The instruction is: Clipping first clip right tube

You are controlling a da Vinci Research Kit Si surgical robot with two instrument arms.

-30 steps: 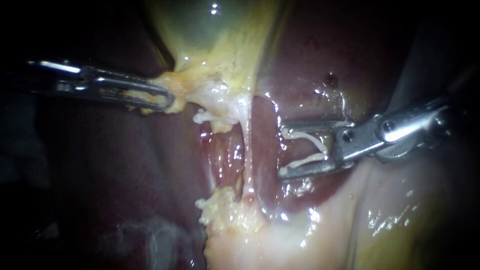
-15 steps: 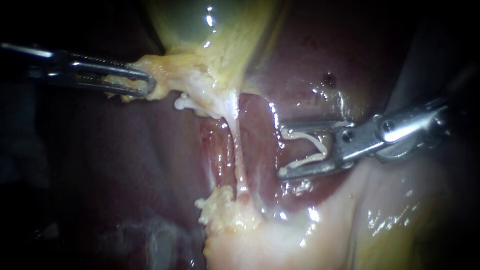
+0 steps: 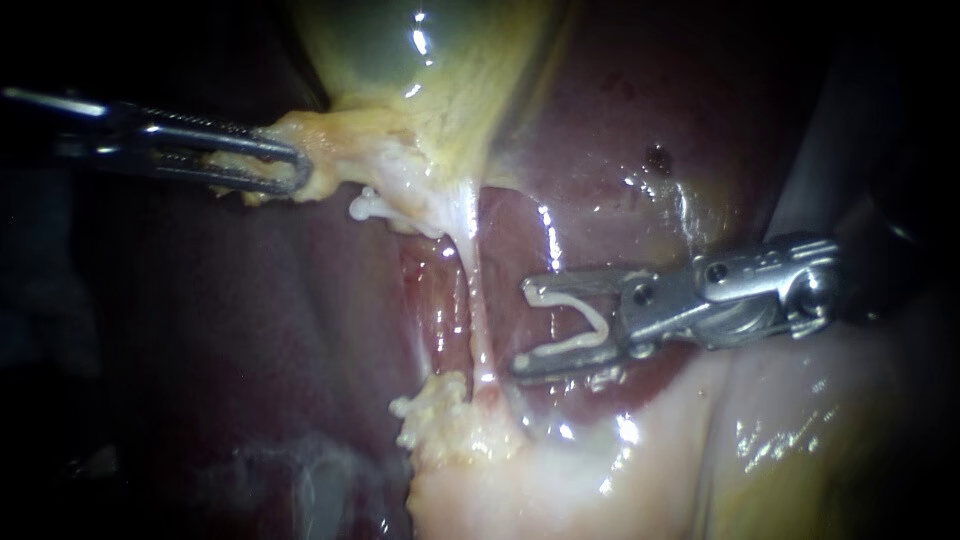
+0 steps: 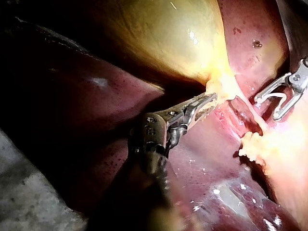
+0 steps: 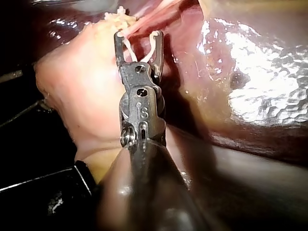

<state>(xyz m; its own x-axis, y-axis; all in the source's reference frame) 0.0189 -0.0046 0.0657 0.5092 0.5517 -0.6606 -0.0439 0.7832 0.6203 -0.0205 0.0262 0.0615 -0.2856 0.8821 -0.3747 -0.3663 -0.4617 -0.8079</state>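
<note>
Clipping is not yet done: my right instrument (image 3: 522,328), jaws wide and holding a white V-shaped clip (image 3: 560,297), sits just beside the thin pale tube (image 3: 478,320) mid-frame. My left instrument (image 3: 303,171) grips yellowish fatty tissue (image 3: 340,150) upper left.

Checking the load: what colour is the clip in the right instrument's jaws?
The clip is white, clearest in the endoscope view.

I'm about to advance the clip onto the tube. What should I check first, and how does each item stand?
1. Clip seated in the jaws of the right instrument: ok.
2. Left instrument gripping tissue, tube taut: ok.
3. Tube between the clip's legs: not ok, clip is short of it.
4. Space behind tube free: cannot tell.
5. Lower jaw clear of liver: cannot tell.
</note>
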